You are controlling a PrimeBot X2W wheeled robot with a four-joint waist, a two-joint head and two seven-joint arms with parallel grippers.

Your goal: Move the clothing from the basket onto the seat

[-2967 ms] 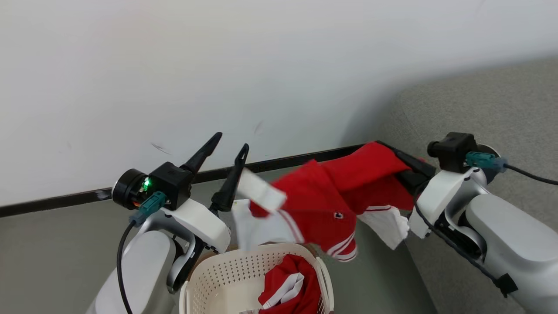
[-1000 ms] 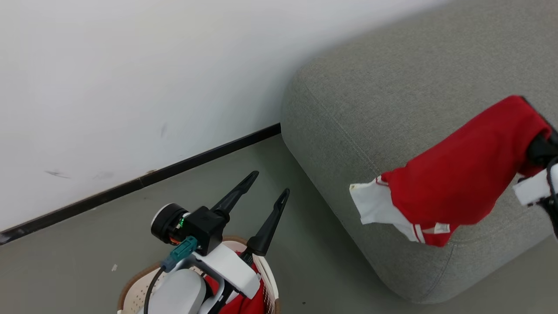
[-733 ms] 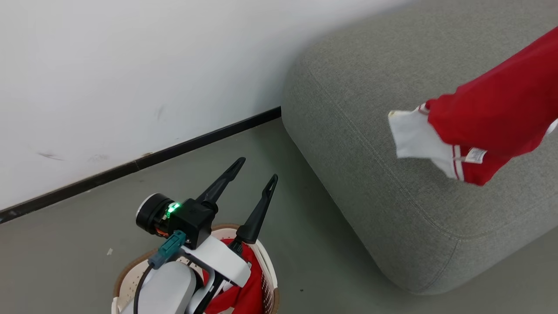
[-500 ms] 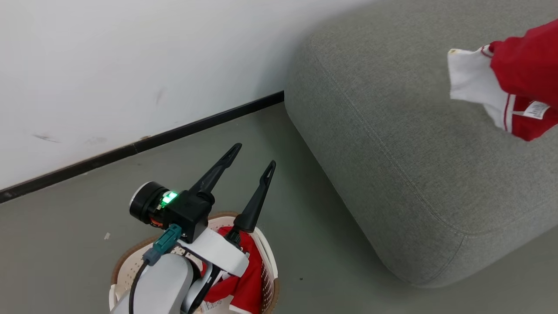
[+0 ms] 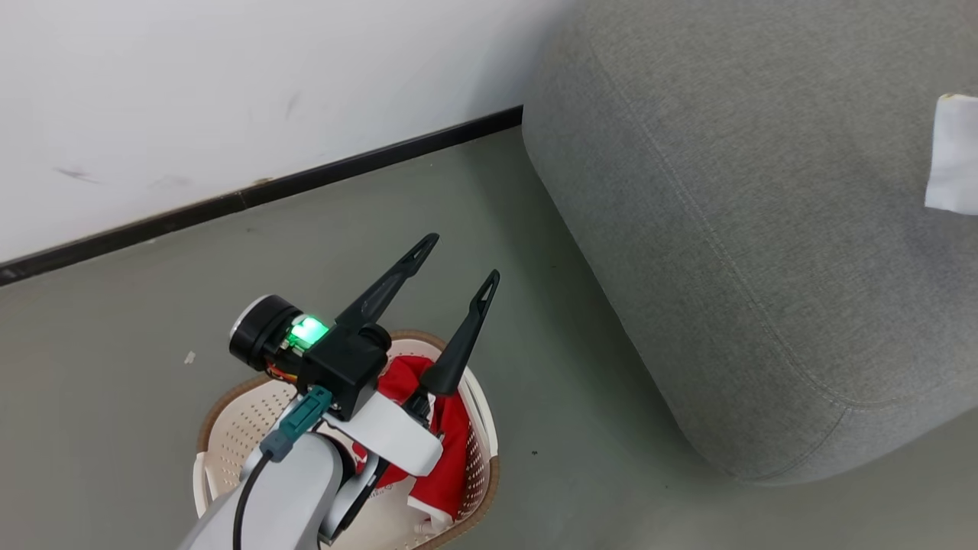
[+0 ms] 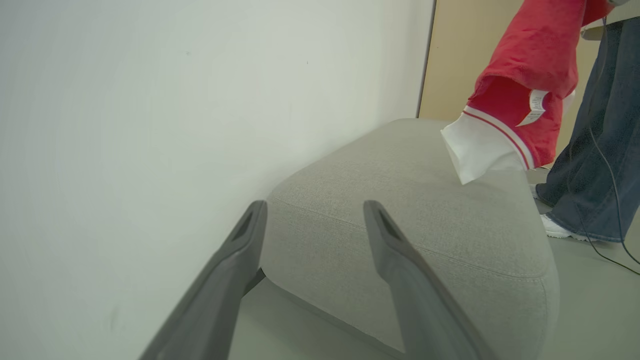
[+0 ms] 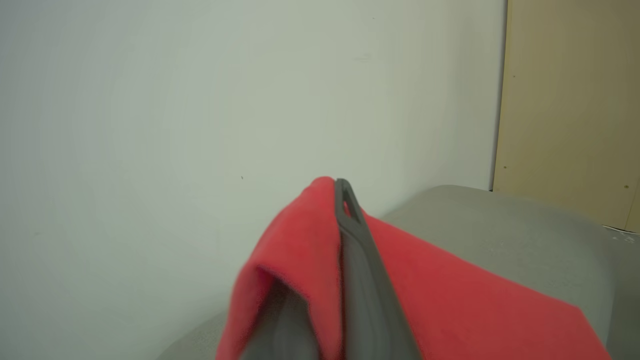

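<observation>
The oval cream basket (image 5: 229,428) with its brown rim stands on the floor at the lower left, red clothing (image 5: 451,439) still inside. Above it my left gripper (image 5: 457,263) is open and empty. The big grey seat (image 5: 733,252) takes up the right side. A red and white garment (image 6: 520,85) hangs in the air over the seat (image 6: 415,210), and its white corner (image 5: 953,156) shows at the head view's right edge. In the right wrist view my right gripper (image 7: 342,186) is shut on that red garment (image 7: 450,300), which drapes over both sides of the fingers.
A white wall with a black baseboard (image 5: 267,187) runs behind the basket and meets the seat's end. Grey floor (image 5: 581,428) lies between basket and seat. A person's jeans leg and white shoe (image 6: 585,200) stand beyond the seat, beside a tan panel (image 7: 570,110).
The right gripper has carried the red garment further right and up over the seat, so just its white corner remains in the head view. The camera has shifted. The left gripper stays open.
</observation>
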